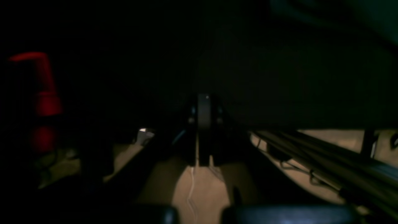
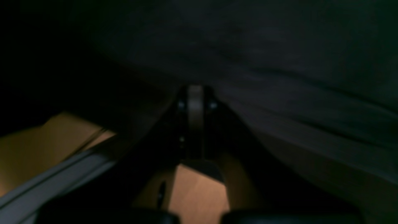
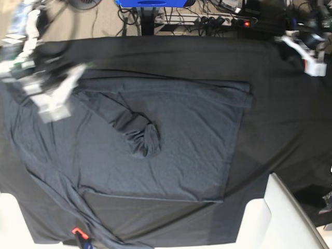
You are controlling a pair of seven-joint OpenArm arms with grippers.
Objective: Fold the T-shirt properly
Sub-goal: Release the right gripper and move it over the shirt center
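Note:
The dark grey T-shirt lies spread on the black tablecloth. One sleeve is folded in across its middle, and its right side ends in a straight edge. My right gripper, blurred, hangs over the shirt's upper left part. In its wrist view the fingers stand pressed together, with grey fabric right behind the tips; nothing shows between them. My left gripper is at the table's far right corner, off the shirt. Its fingers are also together, against dark cloth.
White panels stand at the near right edge and another at the near left corner. A small red item lies at the front edge. Cables and a power strip run behind the table. A red object shows at left.

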